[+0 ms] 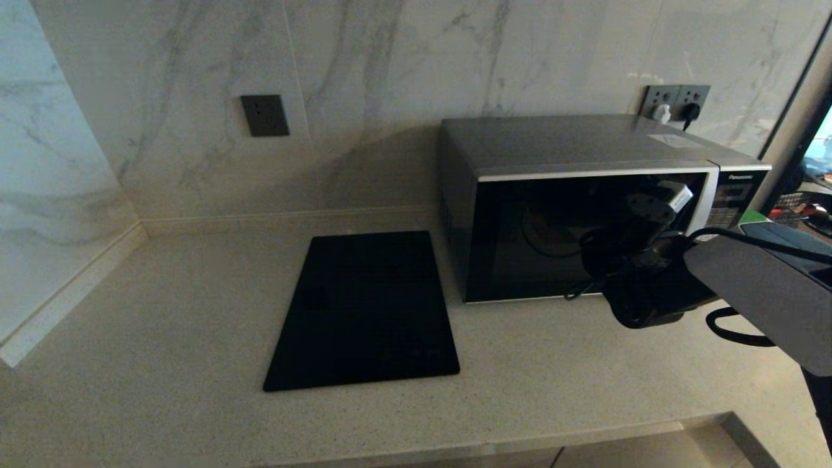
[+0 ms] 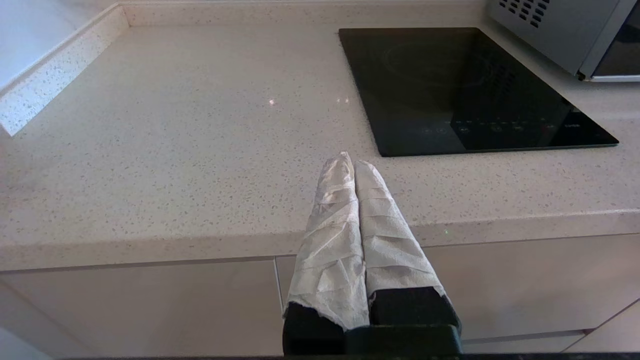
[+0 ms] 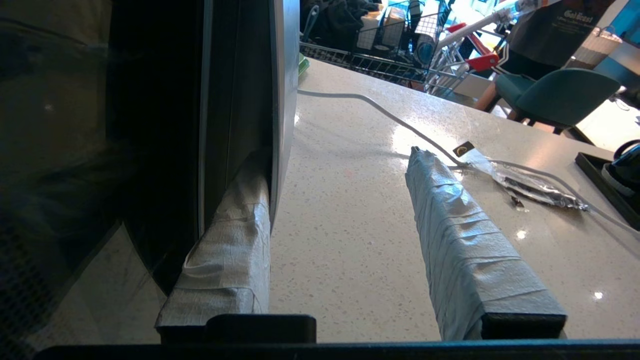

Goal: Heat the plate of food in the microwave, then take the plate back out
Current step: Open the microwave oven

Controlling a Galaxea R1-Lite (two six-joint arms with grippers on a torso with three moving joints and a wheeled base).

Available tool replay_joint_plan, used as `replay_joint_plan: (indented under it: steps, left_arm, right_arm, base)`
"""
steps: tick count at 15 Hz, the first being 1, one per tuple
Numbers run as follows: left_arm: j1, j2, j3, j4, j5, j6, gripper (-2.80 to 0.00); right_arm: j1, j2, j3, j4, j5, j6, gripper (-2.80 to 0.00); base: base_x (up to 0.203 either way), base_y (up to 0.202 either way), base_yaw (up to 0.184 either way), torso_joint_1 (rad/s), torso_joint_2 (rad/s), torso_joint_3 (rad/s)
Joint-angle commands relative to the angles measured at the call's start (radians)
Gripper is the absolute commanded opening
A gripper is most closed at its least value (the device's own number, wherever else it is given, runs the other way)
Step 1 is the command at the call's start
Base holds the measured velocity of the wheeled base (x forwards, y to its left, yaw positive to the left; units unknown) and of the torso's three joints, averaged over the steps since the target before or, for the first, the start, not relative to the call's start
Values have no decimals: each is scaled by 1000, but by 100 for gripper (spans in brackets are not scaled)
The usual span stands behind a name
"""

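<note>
Microwave [image 1: 585, 201] — dark grey, boxy, standing at the back right of the desk [image 1: 162, 338] against the marble wall, its dark glass door facing forward and its button panel at the right end. From the head view the door looks shut or nearly so.

Plate of food — not visible in any view; the dark door glass shows nothing of the interior.

Right pincer [image 3: 345, 170] — raised in front of the microwave's door at its right edge, fingers spread apart; one wrapped finger [image 3: 227, 235] is tucked in behind the door's silver edge, the other [image 3: 465, 240] stands free over the desk.

Left pincer [image 2: 352, 162] — held low before the desk's front edge, fingers pressed together on nothing.

Black slab [image 1: 364, 312] — flat on the desk, just left of the microwave.
</note>
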Motion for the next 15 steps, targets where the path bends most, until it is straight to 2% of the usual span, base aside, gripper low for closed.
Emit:
replay_joint_plan:
  steps: [1, 15]
  left_arm:
    - [0, 0, 0, 0, 0, -1, -280]
    - [0, 0, 0, 0, 1, -1, -280]
  right_arm:
    - [0, 7, 0, -5, -6, -9, -280]
    - [1, -60, 90, -58, -6, -4, -280]
  base:
    - [0, 0, 0, 0, 0, 0]
    - [0, 0, 0, 0, 0, 0]
